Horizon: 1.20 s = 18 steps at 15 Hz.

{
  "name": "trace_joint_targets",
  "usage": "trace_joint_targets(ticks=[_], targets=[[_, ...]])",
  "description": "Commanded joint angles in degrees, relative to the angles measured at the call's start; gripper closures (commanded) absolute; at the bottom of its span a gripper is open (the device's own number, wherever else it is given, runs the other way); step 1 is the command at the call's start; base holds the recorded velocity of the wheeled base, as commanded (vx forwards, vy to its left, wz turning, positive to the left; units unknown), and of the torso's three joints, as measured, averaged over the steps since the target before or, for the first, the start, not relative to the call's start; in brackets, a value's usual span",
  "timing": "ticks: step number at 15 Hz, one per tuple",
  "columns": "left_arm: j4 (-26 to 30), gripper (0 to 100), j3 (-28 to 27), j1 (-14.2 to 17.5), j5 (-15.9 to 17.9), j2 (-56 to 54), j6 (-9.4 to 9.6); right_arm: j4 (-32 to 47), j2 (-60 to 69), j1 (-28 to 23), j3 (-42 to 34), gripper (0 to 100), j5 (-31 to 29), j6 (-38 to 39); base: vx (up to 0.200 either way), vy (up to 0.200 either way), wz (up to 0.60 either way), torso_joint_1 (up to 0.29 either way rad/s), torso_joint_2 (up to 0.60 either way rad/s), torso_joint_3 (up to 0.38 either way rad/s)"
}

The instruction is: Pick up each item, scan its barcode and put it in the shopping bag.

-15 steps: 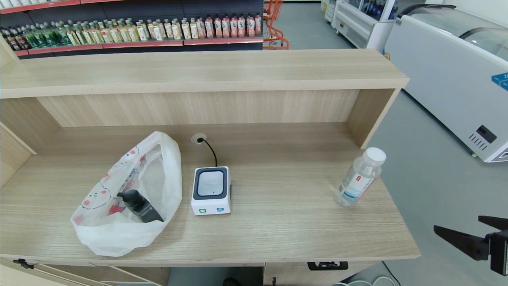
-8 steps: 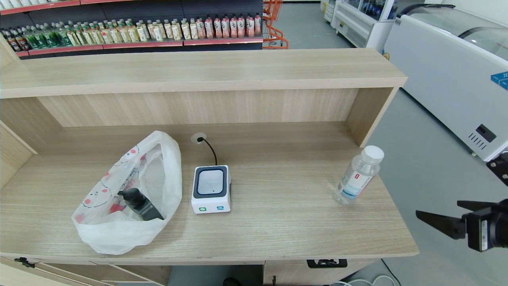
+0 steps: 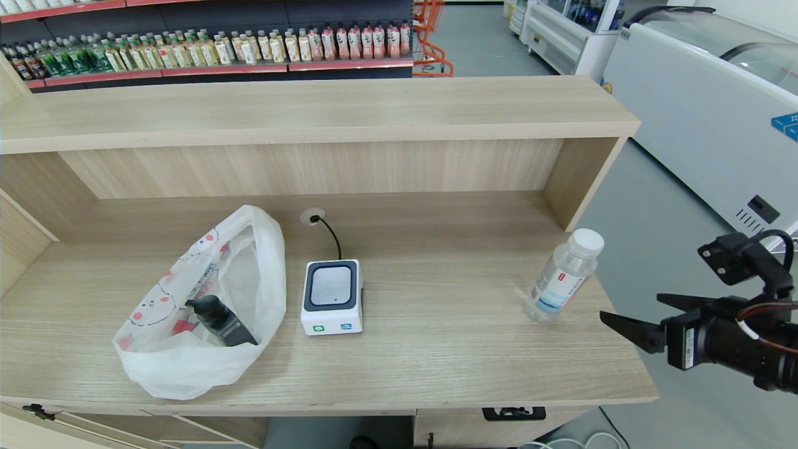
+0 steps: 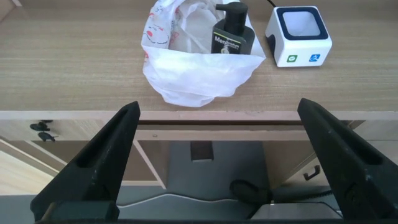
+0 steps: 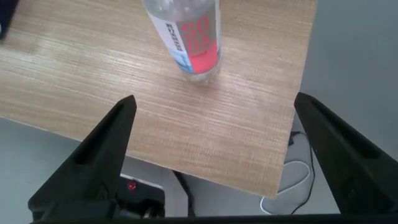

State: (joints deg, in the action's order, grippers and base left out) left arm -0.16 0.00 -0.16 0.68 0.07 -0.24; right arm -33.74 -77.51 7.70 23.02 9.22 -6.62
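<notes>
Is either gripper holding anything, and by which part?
Nothing is held. The left gripper and right gripper are open and empty; the water bottle stands free.

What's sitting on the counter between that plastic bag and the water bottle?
In the head view, a white scanner box, close beside the bag, with its black cable running back. From it to the bottle, the wooden counter is bare.
</notes>
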Motion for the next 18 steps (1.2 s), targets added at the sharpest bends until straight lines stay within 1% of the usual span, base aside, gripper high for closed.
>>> trace_joint_targets(ticks=[1,3,4,6,14,18], targets=[[-0.02,0,0.0,-0.02,0.02,0.01,-0.02,-5.63,-6.43,1.96,-0.34,0,-0.16,-0.5,0.0,0.0,0.0,0.0,0.0,0.0],[-0.02,0,0.0,-0.02,0.02,0.01,-0.02,-10.03,-9.33,3.55,-0.43,0,-0.69,-0.85,0.0,0.0,0.0,0.0,0.0,0.0],[-0.02,0,0.0,-0.11,0.02,0.01,-0.02,-11.43,-10.29,3.55,-0.43,0,-0.69,-1.82,0.0,0.0,0.0,0.0,0.0,0.0],[-0.02,0,0.0,-0.02,0.02,0.01,-0.02,-13.63,-11.7,3.55,-0.6,0,-0.69,-3.31,0.0,0.0,0.0,0.0,0.0,0.0],[-0.02,0,0.0,-0.02,0.02,0.01,-0.02,-21.98,-17.94,3.55,-0.25,0,0.01,-3.22,0.0,0.0,0.0,0.0,0.0,0.0],[-0.02,0,0.0,-0.02,0.02,0.01,-0.02,-25.76,-21.11,3.46,0.28,0,2.03,-3.22,0.0,0.0,0.0,0.0,0.0,0.0]])
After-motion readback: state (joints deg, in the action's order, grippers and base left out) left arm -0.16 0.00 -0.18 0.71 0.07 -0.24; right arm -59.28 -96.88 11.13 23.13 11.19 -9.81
